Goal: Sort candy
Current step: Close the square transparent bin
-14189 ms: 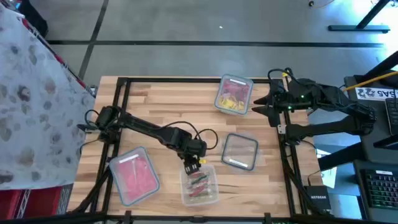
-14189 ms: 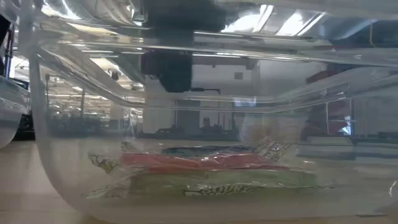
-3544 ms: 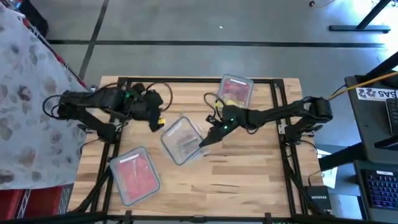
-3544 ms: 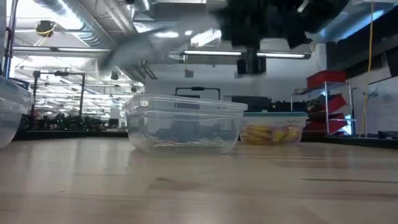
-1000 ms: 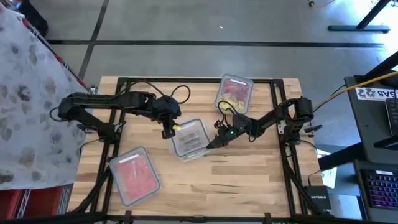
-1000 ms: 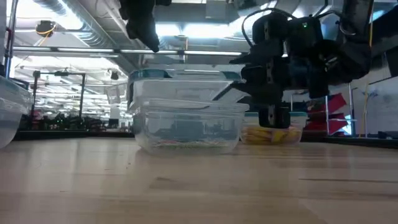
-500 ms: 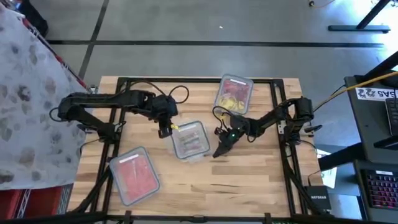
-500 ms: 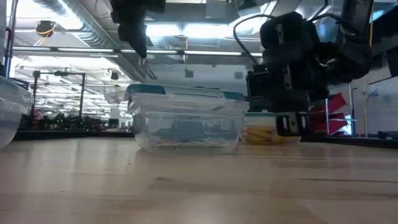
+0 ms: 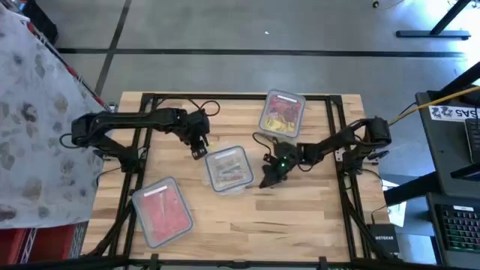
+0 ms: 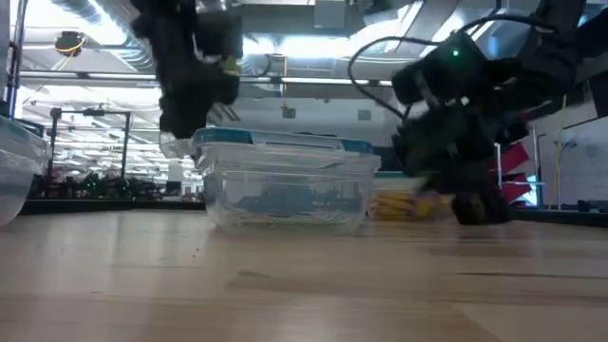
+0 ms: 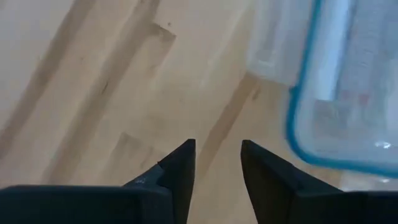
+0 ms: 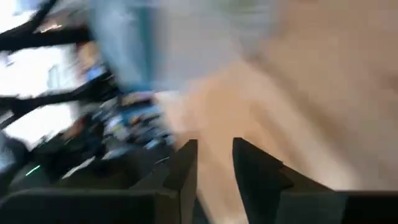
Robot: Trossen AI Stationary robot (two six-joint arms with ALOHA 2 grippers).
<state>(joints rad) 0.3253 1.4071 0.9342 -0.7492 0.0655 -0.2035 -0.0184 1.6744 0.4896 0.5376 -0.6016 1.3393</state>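
A clear container [image 9: 227, 169] with a blue-rimmed lid [image 11: 348, 81] on top stands mid-table; mixed candy [image 10: 285, 214] shows through its wall. My left gripper [image 9: 199, 153] hovers just off its far-left corner, open and empty over bare wood [image 11: 217, 149]. My right gripper [image 9: 268, 178] sits low beside the container's right side, open, with nothing between its fingers [image 12: 214, 149]. Yellow candy [image 9: 279, 120] fills a lidded container at the far edge. Red-pink candy [image 9: 161, 214] fills another at the near left.
A black frame [image 9: 146, 112] runs along the table's edges. Open wood lies near and right of the middle container [image 9: 300, 225]. The yellow-candy container [image 10: 408, 201] stands behind my right gripper in the low view.
The lid, held just above the middle container a second ago, now rests on it. My left gripper has drawn away from the lid's corner toward the table's left and far edge. My right gripper has dropped lower and moved slightly toward the right, clear of the container.
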